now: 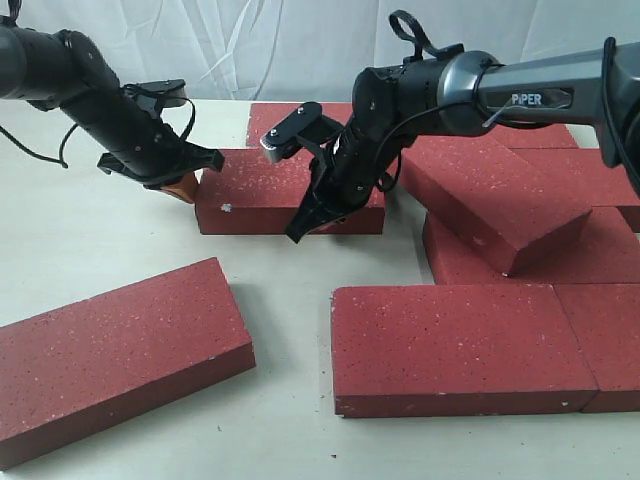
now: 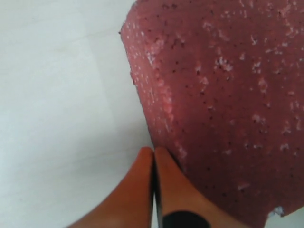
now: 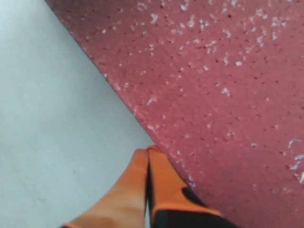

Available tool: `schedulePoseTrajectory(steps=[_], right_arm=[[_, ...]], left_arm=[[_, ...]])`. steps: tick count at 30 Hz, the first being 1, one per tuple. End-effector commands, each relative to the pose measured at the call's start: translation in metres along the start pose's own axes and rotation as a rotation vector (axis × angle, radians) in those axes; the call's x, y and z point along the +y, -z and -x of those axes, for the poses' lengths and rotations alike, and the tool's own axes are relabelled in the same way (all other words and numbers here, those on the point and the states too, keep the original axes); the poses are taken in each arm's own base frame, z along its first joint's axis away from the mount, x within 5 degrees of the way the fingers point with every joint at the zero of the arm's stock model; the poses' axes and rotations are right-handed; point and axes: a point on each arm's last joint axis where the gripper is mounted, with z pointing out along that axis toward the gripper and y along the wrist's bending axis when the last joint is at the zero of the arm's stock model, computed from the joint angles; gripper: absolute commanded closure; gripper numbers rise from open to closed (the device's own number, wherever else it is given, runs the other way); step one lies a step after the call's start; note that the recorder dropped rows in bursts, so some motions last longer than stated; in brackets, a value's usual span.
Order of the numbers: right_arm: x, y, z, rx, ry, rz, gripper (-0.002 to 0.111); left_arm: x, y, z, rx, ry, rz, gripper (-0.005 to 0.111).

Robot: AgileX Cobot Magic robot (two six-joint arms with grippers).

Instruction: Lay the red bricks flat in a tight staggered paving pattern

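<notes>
Several dark-red speckled bricks lie on the white table. One brick [image 1: 262, 193] [image 2: 228, 99] [image 3: 223, 90] lies flat in the middle. My left gripper [image 1: 186, 189] [image 2: 154, 151] is shut with nothing in it, its orange tips against that brick's left end. My right gripper [image 1: 302, 228] [image 3: 147, 152] is also shut and empty, its tips at the same brick's front edge. A loose brick [image 1: 115, 350] lies angled at the front left. Two bricks [image 1: 455, 345] sit side by side at the front right. A tilted brick [image 1: 490, 195] rests on others at the right.
Another brick [image 1: 275, 120] lies behind the middle one, partly hidden by the right arm [image 1: 500, 95]. More bricks [image 1: 590, 170] fill the back right. White cloth hangs behind the table. Bare table [image 1: 90, 230] shows at the left.
</notes>
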Motion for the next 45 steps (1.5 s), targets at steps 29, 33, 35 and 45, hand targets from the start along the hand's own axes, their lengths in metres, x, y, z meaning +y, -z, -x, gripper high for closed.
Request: schedulePoseTrajectory(steps=[29,33,35,45], right_arm=[[-0.02,0.009,-0.009,0.057,0.006,-0.057,0.109],[-0.022,0.008,-0.009,0.049,0.0,-0.075,0.109],[-0.021,0.011,-0.009,0.061,0.001,-0.07,0.109],[-0.011,0.055,0.0,0.023,-0.071,0.005,0.109]], left_arm=[[-0.027,-0.008,0.007,-0.092,-0.063,0.01,0.107],[-0.021,0.0,0.009,-0.103,-0.054,0.017,0.107],[-0.02,0.006,0.011,-0.111,-0.059,0.021,0.107],[-0.023,0.008,0.009,-0.095,-0.057,0.007,0.107]])
